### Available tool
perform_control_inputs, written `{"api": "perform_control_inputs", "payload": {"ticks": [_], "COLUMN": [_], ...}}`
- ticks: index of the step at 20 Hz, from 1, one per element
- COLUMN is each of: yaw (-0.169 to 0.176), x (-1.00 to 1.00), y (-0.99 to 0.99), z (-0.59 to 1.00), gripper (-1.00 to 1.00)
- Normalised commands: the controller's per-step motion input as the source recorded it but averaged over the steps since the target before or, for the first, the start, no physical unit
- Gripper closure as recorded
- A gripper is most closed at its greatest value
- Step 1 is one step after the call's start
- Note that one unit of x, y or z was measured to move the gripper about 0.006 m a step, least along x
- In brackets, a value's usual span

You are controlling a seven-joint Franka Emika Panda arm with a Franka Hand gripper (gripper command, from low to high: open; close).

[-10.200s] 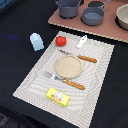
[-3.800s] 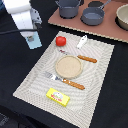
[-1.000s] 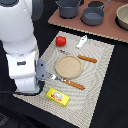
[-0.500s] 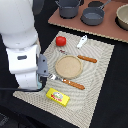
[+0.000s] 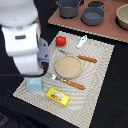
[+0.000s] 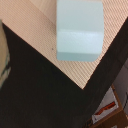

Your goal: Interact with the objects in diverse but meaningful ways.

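Pale blue cup (image 5: 35, 84): blocky in outline, standing near a corner of the beige striped placemat (image 5: 102, 65), toward the exterior view's left; no clear long axis; top face in the upper middle of the wrist view (image 6: 79, 27). Flat yellow packet (image 5: 58, 97): just beside the cup, long axis slanting along the mat's near edge. Red tomato (image 5: 60, 41): at the mat's far side. White robot arm (image 5: 22, 37): above the cup; claw hidden, state cannot be told. Dark table (image 5: 117, 100) under the mat.
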Motion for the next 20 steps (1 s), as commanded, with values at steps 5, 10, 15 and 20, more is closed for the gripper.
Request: {"api": "perform_control_inputs", "payload": {"ticks": [5,10,15,20], "yaw": [0.052,0.039,0.009,0.000], "x": [0.29,0.33,0.38,0.37], "y": [0.66,0.62,0.52,0.32], "z": [0.39,0.27,0.26,0.07], "gripper": [-1.00,-1.00,-1.00,-1.00]}}
